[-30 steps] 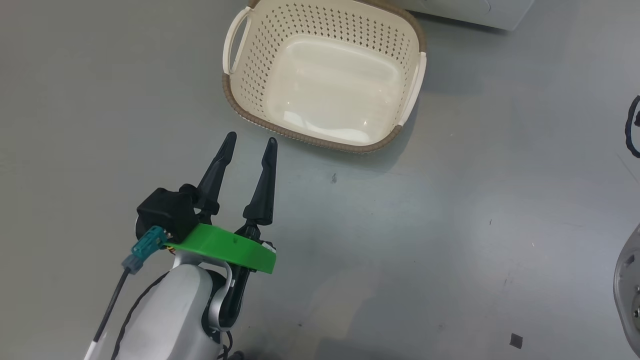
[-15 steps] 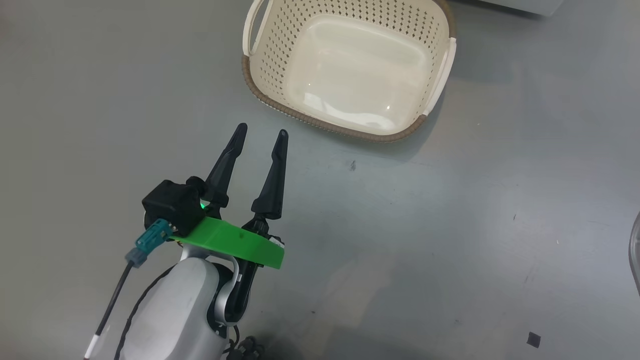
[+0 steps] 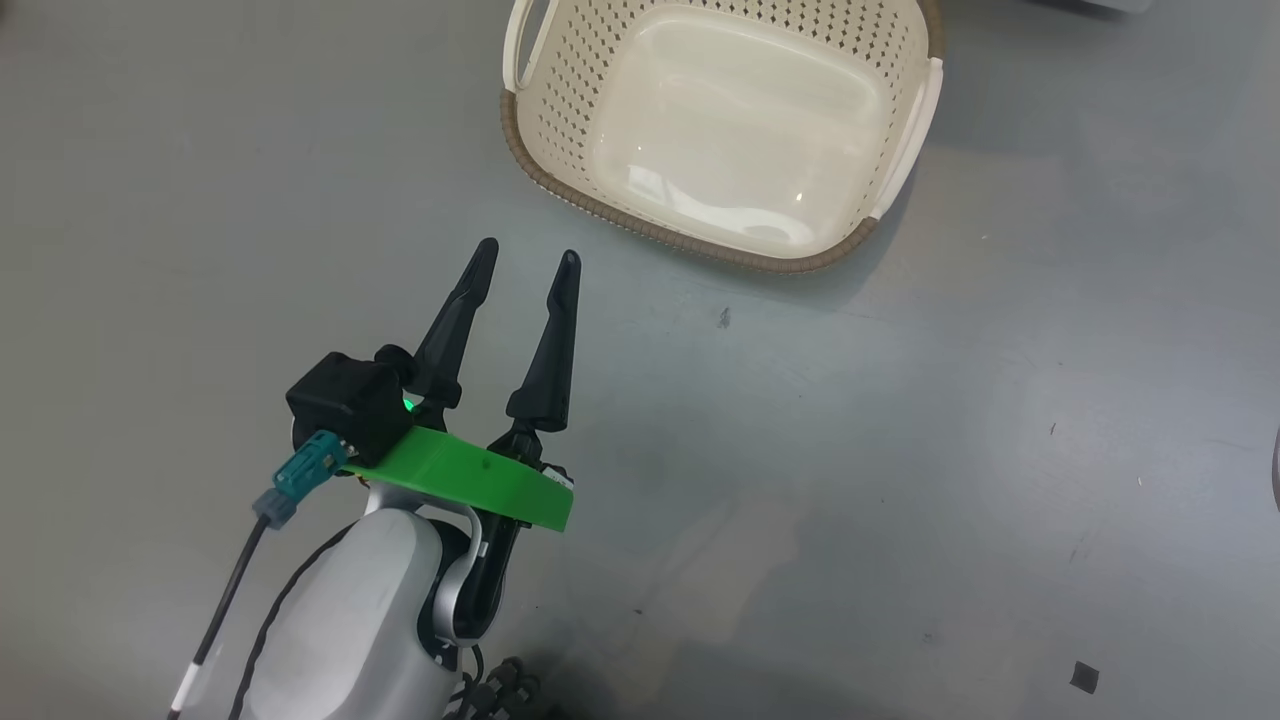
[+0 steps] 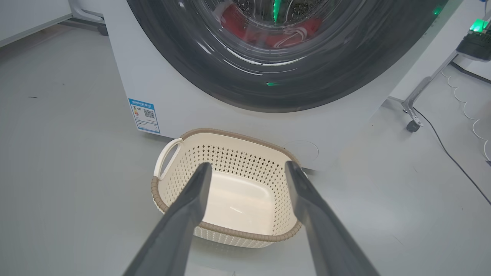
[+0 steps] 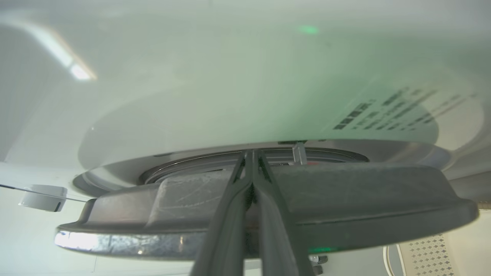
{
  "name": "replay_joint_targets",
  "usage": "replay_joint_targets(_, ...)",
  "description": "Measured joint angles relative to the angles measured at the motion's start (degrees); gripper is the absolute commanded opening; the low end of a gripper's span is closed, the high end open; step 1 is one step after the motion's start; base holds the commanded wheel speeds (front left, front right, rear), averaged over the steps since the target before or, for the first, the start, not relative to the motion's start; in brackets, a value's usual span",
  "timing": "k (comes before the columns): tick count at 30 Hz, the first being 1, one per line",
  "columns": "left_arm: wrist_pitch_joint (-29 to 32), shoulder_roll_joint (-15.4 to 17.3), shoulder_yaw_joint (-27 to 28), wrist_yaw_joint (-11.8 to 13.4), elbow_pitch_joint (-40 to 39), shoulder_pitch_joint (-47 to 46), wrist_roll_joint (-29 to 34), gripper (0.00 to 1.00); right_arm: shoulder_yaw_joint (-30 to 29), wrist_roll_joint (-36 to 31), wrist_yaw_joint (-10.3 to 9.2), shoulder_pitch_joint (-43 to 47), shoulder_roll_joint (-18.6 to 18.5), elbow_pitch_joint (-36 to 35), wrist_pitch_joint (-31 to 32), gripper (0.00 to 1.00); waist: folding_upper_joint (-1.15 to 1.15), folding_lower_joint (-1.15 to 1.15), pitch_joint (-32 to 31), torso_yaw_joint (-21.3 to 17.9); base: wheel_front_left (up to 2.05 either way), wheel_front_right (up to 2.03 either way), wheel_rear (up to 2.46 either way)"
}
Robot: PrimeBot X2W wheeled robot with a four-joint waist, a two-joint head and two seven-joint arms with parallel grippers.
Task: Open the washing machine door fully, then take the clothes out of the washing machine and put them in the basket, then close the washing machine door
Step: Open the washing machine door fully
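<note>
The basket point(image 3: 690, 240) stands on the grey floor point(image 3: 900, 450), just in front of the washing machine point(image 4: 184, 96) and below its round door. Its glossy cream floor is in full view from wall to wall, with the lamps glinting on it. The clothes point(image 4: 238, 27) are in the drum, a red heap with a bit of white showing through the glass bowl of the washing machine door point(image 4: 215, 76), whose wide black rim stands off the white front. A small blue label sticker point(image 4: 145, 115) sits low on the front, near one of the basket's loop handles.

The left claw point(image 3: 528, 252) hangs released over the floor, near the basket's brown rim. Its two dark fingers are spread wide with nothing between them, and they point toward the basket. The right claw point(image 5: 251, 153) is up at the door's edge. It is clenched, finger pressed to finger, with nothing in its grasp. Its tips reach into the gap between the dark rim and the machine's face; I cannot tell whether they touch either.
</note>
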Motion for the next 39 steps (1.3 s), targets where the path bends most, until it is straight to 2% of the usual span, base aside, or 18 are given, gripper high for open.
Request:
replay_joint_targets(22, 0.00, -0.07, 0.18, 0.05, -0.34, -0.62, -0.31, 1.00, -1.14, 3.86, 0.00, -1.42, -0.52, 6.73, 4.90, 0.00, 0.00, 0.00, -1.02, -0.23, 0.00, 0.00, 0.00)
replay_joint_targets(39, 0.00, -0.07, 0.30, 0.05, 0.75, -0.59, 0.19, 1.00, -1.33, 4.88, 0.78, 4.48, -0.49, 11.07, 8.51, 0.00, 0.00, 0.00, -5.28, -0.93, 0.00, 0.00, 0.00)
